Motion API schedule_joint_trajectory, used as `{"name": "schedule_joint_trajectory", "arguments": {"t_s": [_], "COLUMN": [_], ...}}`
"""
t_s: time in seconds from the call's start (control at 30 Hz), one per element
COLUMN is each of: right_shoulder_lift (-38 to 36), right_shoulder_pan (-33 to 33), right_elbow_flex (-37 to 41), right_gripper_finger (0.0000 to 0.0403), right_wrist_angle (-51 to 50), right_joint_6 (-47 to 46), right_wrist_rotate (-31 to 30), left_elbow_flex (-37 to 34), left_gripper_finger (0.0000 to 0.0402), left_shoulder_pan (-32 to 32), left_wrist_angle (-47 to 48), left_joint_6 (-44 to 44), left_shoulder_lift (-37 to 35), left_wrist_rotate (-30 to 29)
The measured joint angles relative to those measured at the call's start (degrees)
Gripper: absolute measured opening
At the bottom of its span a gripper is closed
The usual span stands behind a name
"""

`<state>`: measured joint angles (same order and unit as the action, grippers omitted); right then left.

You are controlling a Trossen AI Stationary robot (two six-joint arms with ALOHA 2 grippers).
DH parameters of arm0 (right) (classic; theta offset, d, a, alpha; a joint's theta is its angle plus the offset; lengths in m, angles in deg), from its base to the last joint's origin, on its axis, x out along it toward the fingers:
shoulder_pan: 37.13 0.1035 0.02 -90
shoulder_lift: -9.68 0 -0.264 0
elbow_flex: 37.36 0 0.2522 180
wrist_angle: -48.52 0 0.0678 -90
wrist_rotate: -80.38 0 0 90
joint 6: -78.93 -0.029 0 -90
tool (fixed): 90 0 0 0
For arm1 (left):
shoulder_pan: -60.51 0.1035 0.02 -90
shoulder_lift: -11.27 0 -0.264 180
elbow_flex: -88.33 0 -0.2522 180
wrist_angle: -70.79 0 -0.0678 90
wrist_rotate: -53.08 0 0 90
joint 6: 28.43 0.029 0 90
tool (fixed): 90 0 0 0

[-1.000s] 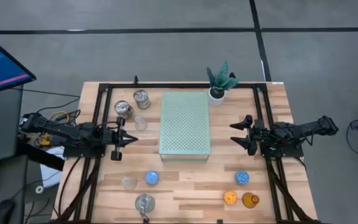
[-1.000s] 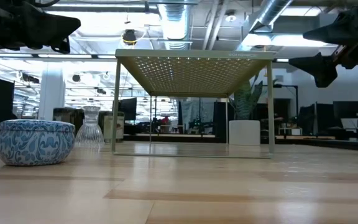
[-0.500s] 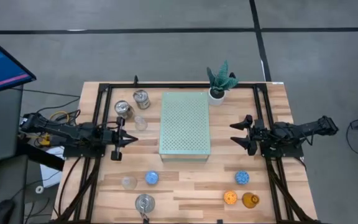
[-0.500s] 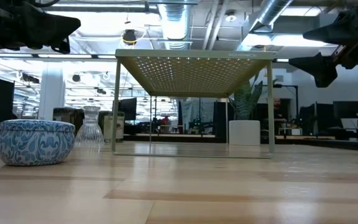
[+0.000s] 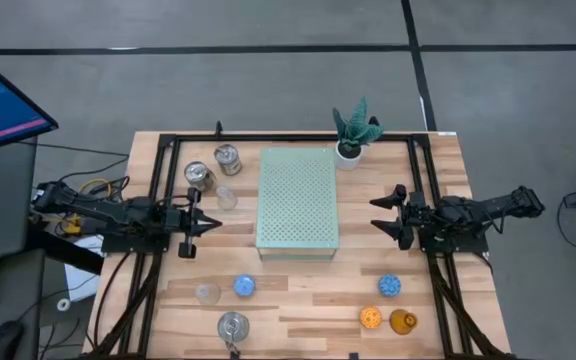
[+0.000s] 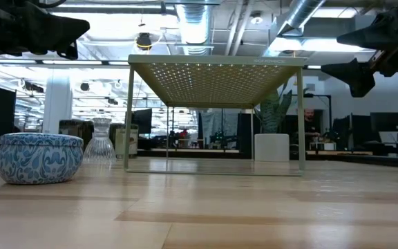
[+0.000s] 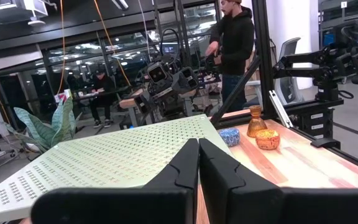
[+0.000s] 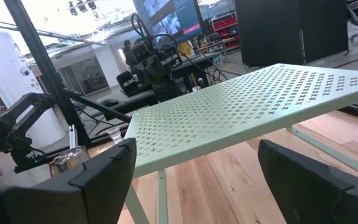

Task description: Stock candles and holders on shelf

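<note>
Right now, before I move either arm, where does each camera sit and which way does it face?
High: overhead, facing down; left gripper, right gripper flank the shelf.
Low: tabletop height, facing across under the shelf; arms enter from above.
Left wrist: over shut fingers, looking across the shelf toward the right arm.
Right wrist: between open fingers, toward the left arm.
Shared: all four show the shelf.

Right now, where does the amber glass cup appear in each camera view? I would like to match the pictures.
High view: amber glass cup near the bottom right of the table, beside the orange candle.
Low view: not in it.
Left wrist view: right of centre, behind the orange candle.
Right wrist view: not in it.
Shared landmark: the mint-green shelf, also seen in the low and right wrist views.
</note>
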<state>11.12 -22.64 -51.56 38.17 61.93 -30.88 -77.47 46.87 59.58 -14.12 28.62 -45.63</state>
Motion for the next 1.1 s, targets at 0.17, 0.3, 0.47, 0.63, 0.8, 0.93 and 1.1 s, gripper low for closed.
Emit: {"name": "schedule_joint_trajectory", "arguments": {"t_s": [0.17,0.3,0.47,0.63,0.8,0.93,1.1], "right_shoulder_lift": [0.0,0.0,0.0,0.0,0.0,0.0,0.0], "right_shoulder_pan": [0.0,0.0,0.0,0.0,0.0,0.0,0.0], "right_elbow_flex": [0.0,0.0,0.0,0.0,0.0,0.0,0.0], "right_gripper_finger": [0.0327,0.0327,0.0327,0.0327,0.0327,0.0327,0.0327], "right_wrist_angle": [0.0,0.0,0.0,0.0,0.0,0.2,0.3], "right_joint_6": [0.0,0.0,0.0,0.0,-6.2,-11.6,-13.5], "right_wrist_rotate": [0.0,0.0,0.0,0.0,0.2,0.2,0.2], "left_elbow_flex": [0.0,0.0,0.0,0.0,0.0,0.0,0.0], "left_gripper_finger": [0.0012,0.0012,0.0012,0.0012,0.0012,0.0012,0.0012], "left_shoulder_pan": [0.0,0.0,0.0,0.0,0.0,0.0,0.0], "left_wrist_angle": [-1.8,-2.2,-2.7,-4.0,-6.9,-10.5,-16.9], "left_joint_6": [-2.3,-7.3,-16.0,-28.7,-46.5,-49.3,-52.7], "left_shoulder_lift": [0.0,0.0,0.0,0.0,0.0,0.0,0.0], "left_wrist_rotate": [-0.2,-0.3,-2.3,-2.3,-2.6,-4.8,-4.9]}}
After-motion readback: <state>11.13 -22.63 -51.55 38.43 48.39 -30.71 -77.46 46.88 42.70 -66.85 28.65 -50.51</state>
